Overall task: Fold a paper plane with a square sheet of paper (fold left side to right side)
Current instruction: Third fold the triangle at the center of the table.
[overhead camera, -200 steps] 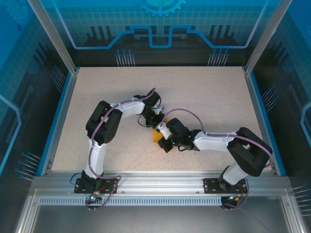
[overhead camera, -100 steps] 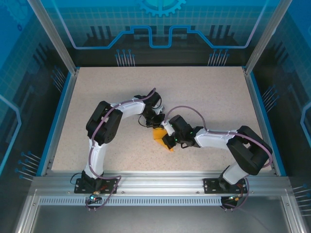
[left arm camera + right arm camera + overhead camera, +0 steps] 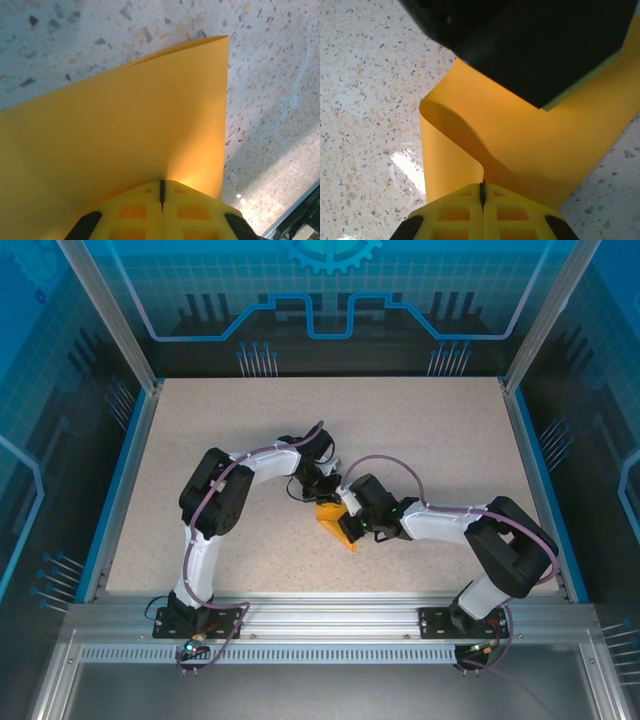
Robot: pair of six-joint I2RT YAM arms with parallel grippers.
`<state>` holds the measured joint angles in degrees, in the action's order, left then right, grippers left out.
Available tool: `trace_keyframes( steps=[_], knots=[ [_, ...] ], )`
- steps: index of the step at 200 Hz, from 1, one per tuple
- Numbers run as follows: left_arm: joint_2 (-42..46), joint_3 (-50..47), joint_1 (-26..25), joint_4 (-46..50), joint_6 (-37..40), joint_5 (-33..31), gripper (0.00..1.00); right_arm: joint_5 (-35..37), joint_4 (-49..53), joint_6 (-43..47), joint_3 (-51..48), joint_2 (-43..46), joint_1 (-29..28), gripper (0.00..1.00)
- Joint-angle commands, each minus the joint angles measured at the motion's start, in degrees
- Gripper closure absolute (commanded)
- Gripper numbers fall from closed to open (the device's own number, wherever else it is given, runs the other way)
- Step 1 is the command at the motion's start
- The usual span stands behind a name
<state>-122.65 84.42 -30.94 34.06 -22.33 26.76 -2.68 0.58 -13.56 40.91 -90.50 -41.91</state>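
Right now we have the thin bright orange sheet of paper (image 3: 333, 519) near the middle of the pale speckled worktop (image 3: 430, 430), caught between both arms. Our left end effector (image 3: 162, 186) has its yellow latticed fingers pressed fully together. The sheet runs out from the seam between them, so we judge it pinched there. From that grip the paper spreads away ahead, one straight edge leading to a free corner lifted off the worktop. Our right end effector (image 3: 482, 191) is likewise closed tight on an edge of the sheet, which bows up beside it in a soft loop rather than lying flat.

From above, the visible paper is longest from the far left towards a point at the near right, and the right arm is the nearer to that point. We judge the coming move turns on this: the sheet lies straight ahead of both grips, and the grips are just beside each other. What stands in the way is the dark housing (image 3: 535, 45), probably the left arm's, hanging over the paper just ahead of the right fingers.
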Motion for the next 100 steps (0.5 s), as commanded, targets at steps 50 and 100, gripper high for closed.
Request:
trace_keyframes(
  steps=[50,100],
  knots=[
    [-2.5,0.8,-0.8,2.1,0.9,-2.5,0.96,2.2,1.6,-0.7,1.7,-1.8,1.1,1.0],
    [-2.6,0.9,-0.9,2.1,0.8,-2.5,0.96,2.7,1.6,-0.9,1.7,-2.0,1.2,1.0]
  ],
)
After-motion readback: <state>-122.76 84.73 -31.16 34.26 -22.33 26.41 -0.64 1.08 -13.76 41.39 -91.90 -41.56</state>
